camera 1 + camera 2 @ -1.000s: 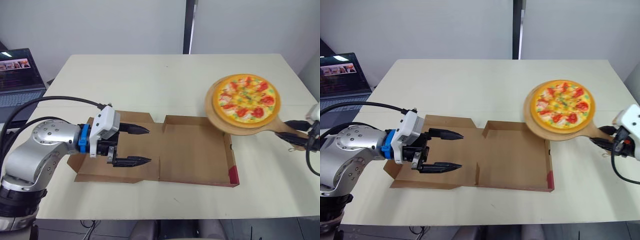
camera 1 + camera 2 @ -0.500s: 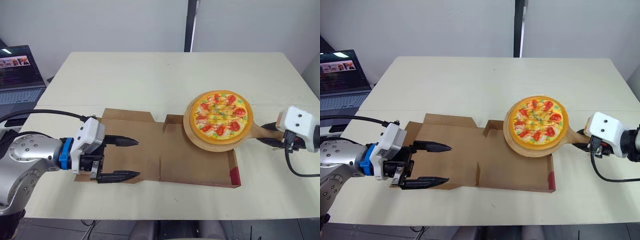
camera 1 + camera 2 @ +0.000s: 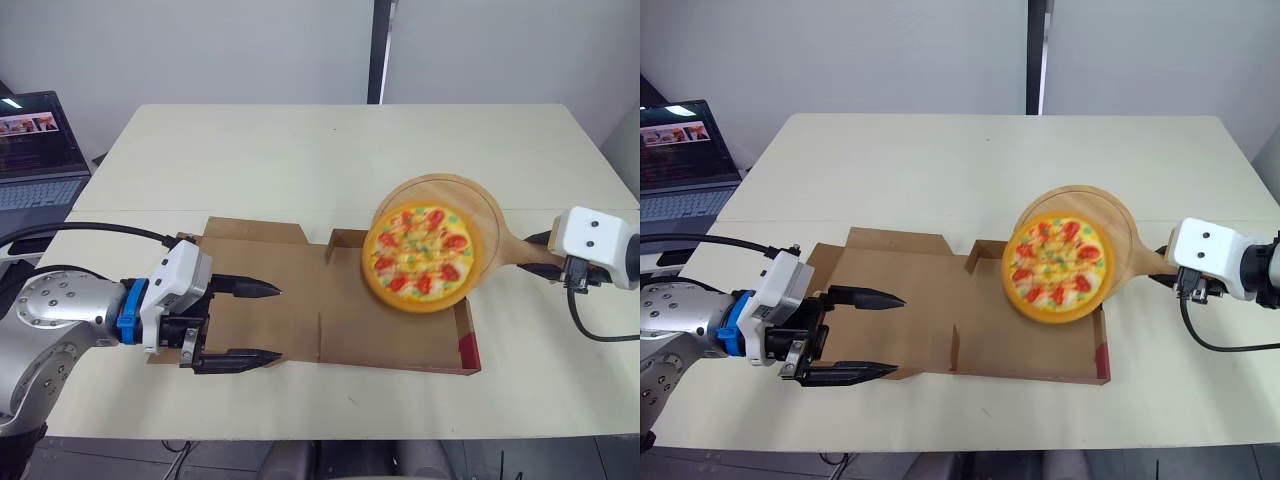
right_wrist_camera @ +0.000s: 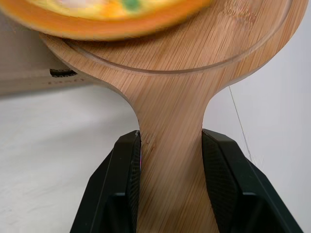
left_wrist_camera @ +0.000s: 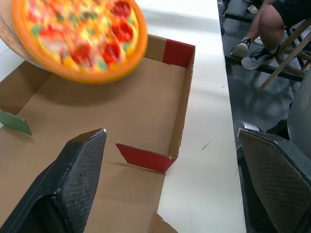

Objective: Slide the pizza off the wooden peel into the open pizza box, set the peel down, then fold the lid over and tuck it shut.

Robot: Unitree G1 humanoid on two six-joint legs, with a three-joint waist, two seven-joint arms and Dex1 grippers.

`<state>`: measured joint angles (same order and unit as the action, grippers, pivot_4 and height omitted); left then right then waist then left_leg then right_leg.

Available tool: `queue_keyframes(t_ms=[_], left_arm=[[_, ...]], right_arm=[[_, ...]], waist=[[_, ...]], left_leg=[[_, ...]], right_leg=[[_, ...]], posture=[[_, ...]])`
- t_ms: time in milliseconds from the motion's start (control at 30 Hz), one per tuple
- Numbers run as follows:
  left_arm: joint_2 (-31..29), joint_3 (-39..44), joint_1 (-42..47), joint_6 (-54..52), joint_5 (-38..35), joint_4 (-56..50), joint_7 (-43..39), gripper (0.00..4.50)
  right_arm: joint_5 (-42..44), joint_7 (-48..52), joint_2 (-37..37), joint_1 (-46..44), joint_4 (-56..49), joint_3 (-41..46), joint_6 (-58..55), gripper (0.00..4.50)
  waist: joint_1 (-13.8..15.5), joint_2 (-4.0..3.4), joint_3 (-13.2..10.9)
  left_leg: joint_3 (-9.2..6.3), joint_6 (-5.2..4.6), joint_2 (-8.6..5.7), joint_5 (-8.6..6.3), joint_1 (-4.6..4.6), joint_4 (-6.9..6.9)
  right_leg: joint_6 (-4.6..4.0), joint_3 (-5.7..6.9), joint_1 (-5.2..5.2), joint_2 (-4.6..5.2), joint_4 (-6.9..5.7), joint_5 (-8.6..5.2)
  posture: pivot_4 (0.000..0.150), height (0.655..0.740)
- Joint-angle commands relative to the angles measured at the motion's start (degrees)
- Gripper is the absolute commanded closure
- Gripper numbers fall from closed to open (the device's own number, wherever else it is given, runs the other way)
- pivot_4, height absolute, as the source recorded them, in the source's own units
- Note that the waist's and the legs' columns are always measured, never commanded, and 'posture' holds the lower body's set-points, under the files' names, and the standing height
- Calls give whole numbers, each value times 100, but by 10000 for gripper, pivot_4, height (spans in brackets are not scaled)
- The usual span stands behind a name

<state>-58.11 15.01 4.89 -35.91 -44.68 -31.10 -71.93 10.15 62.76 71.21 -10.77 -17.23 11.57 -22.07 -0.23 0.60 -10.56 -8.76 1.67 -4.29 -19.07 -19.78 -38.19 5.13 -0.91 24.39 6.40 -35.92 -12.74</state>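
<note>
Over the box [image 3: 385, 335], an orange-rimmed pizza [image 3: 418, 258] overhangs the peel [image 3: 472, 200] the right hand [image 4: 171, 136] grips; left hand [image 3: 280, 322] gapes.

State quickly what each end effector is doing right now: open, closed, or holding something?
Left end effector: open, holding nothing.
Right end effector: closed on the handle of the wooden peel.

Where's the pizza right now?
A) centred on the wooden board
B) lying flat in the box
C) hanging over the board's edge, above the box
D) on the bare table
C: the pizza overhangs the peel on the side toward the box, leaving bare wood behind it.
</note>
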Motion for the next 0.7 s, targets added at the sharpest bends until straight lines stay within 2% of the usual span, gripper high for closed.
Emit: queue_keyframes(t_ms=[33,433,567,700], left_arm=[[-83,-21,76,63,-7,-29,-32,0],[-47,-165,151,133,83,18,-18,0],[-27,-172,160,143,78,10,-3,0],[91,-219,243,129,-10,-52,99,0]], right_arm=[[10,-1,119,-245,-67,268,188,29577],[-216,-166,202,-697,647,592,384,29577],[-18,-174,136,-597,846,1157,-12,29577],[168,-109,-306,205,594,2170,-767,29577]], waist=[[-1,0,0],[-5,-1,0],[-2,-1,0],[30,2,2]], left_leg=[[1,0,0,0,0,0],[4,0,0,0,1,-4],[5,0,-1,0,0,-4],[-3,0,0,0,0,-2]], right_leg=[[0,-1,0,0,0,0],[-3,-2,0,0,-2,3],[-3,-4,0,0,-2,3],[-4,2,-3,-1,-2,3]], posture=[[1500,7400],[1500,7400],[1500,7400],[1500,7400]])
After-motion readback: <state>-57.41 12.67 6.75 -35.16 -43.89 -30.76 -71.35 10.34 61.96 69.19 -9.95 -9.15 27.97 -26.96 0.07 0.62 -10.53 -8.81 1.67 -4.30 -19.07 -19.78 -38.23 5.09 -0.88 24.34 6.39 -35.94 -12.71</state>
